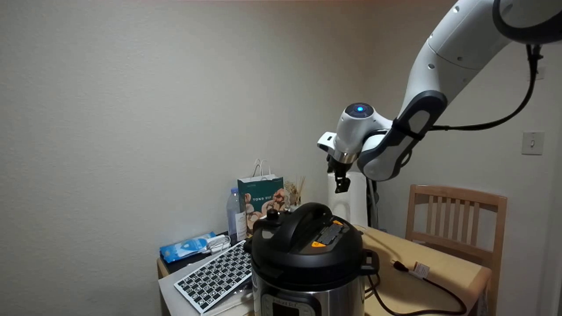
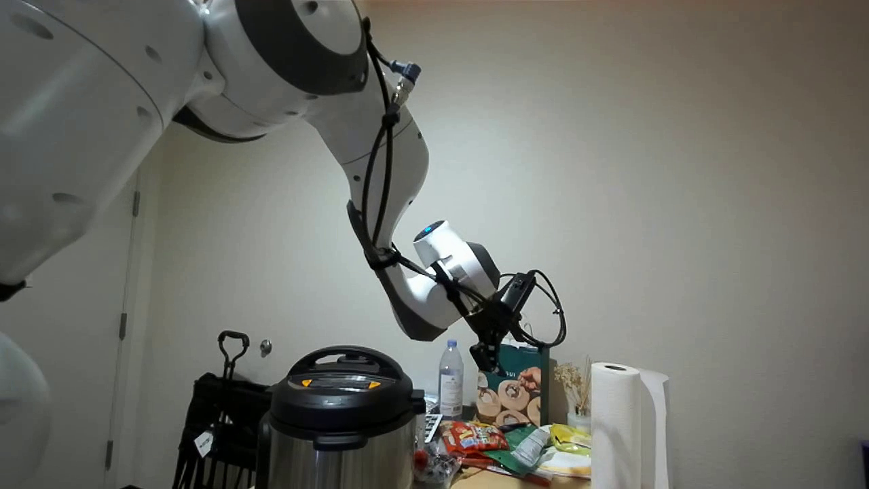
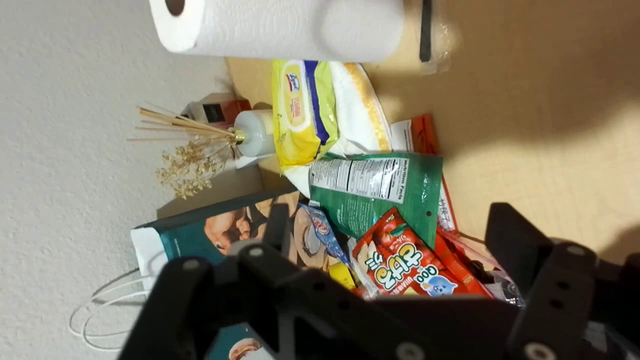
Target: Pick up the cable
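In an exterior view, to the left of the pressure cooker (image 1: 309, 259), you find a white-framed panel of dark squares (image 1: 219, 274); behind the cooker's left side stand a clear bottle (image 1: 232, 208) and a green paper bag (image 1: 263, 193). Your claw (image 1: 342, 188) hangs beyond the cooker and higher than its lid, with its fingers (image 3: 515, 240) wide apart; in the wrist view, a red snack packet (image 3: 400, 255) shows between them. A paper towel roll (image 1: 353, 206) stands upright behind the cooker. The cable (image 1: 439, 286) lies on the table (image 1: 443, 263) to the right of the cooker, its dark plug (image 1: 400, 266) right of the cooker's handle, its cord curving back and passing out of sight beside the cooker. It rests lower than your claw and well apart from it. Beyond, right of the cooker, stands a wooden chair (image 1: 459, 193).
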### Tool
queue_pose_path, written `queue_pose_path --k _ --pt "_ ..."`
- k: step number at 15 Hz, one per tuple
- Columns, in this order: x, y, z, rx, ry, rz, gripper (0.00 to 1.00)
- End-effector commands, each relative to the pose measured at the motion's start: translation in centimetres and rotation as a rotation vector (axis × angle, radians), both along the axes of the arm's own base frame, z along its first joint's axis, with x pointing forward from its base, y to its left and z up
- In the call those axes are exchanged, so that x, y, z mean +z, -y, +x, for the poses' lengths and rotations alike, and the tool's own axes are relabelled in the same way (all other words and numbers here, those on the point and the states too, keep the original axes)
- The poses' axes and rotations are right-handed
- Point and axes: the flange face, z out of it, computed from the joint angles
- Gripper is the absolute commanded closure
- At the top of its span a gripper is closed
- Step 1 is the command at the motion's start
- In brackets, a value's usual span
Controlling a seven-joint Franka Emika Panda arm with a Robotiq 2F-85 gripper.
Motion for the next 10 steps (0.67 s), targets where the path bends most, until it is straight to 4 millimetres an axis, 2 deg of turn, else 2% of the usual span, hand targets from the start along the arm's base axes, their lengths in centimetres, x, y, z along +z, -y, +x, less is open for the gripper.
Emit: queue_pose_path --k 1,4,5,6,10 --pt "1.0 -0.5 -4.7 -0.093 -0.009 0.008 0.00" --pt "1.3 -0.6 -7.3 -0.165 0.001 0.008 0.00" --pt "0.6 -0.4 -4.7 -0.126 0.003 -0.004 0.00" --pt "0.8 -0.5 -5.2 -0.133 0.004 0.001 0.00" --pt "0.5 -0.6 -5.0 -0.131 0.001 -0.002 0.00"
